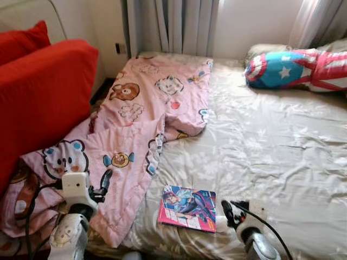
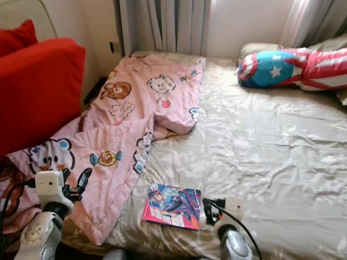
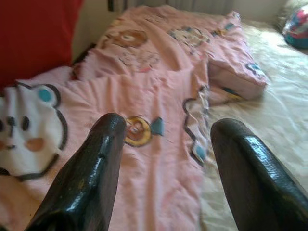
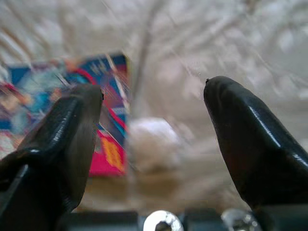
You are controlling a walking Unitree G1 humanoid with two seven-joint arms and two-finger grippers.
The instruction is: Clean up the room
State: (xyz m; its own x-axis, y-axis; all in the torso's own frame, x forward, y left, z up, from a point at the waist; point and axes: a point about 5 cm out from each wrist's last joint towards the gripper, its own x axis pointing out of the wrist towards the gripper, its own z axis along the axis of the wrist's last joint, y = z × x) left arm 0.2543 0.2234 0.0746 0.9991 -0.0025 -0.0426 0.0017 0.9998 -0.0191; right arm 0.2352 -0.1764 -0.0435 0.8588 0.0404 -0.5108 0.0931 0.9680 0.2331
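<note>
The right gripper (image 1: 227, 212), jaws wide, reaches for the small white ball (image 4: 151, 142) beside the comic book (image 1: 187, 207) at the bed's (image 1: 282, 146) near edge. Next it should close round the ball. The left gripper (image 3: 166, 144) hovers wide over the pink blanket (image 1: 146, 108).

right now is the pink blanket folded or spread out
Partly spread and rumpled. The pink blanket covers the bed's left side, one corner is doubled back on itself, and its near end hangs bunched off the edge.

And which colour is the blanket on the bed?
The blanket is pink with cartoon animals, shown best in the left eye view.
</note>
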